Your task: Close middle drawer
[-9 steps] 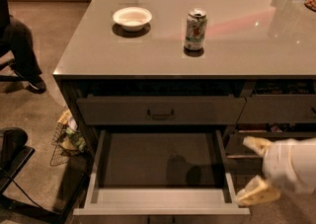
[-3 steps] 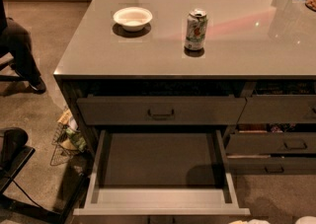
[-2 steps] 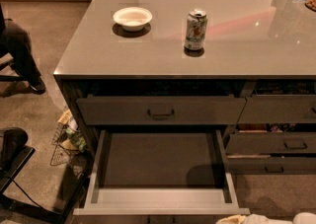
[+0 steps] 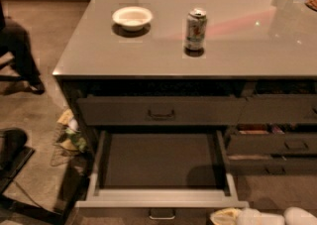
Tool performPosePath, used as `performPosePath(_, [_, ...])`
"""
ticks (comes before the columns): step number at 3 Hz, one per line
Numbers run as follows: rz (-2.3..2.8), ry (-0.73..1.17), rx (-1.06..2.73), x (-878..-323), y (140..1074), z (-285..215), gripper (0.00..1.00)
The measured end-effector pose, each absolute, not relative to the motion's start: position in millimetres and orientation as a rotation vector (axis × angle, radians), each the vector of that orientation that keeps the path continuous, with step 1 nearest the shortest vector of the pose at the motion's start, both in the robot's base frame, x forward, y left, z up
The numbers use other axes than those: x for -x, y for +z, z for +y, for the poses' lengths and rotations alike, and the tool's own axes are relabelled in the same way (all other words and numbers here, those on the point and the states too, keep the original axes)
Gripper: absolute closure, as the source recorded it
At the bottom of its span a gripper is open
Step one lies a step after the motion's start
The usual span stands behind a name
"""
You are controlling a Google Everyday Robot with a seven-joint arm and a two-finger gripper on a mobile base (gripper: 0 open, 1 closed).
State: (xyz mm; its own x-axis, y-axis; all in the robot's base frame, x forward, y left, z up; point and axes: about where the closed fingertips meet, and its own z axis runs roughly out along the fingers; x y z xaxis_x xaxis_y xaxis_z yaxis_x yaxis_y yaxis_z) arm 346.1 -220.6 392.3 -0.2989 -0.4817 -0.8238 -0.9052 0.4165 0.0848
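The middle drawer stands pulled far out of the cabinet, with a dark flat floor, pale grey inner walls and nothing inside. Its low front rim runs along the bottom of the view, with the small bail handle just below it. My gripper shows only as pale rounded parts at the bottom edge, just below and to the right of the drawer's front right corner.
The taller-fronted top drawer above is shut. Narrower drawers sit to the right, slightly open. A white bowl and a drink can stand on the counter. A wire basket and a person's leg are left.
My gripper has dropped from beside the drawer's right wall to the bottom edge and has since crept left and up into view. The drawer has moved slightly back in.
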Motion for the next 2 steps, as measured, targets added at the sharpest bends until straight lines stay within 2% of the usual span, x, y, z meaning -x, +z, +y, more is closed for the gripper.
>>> performPosePath(2, [1.867,0.771,1.192,-374.2,374.8,-203.9,1.0])
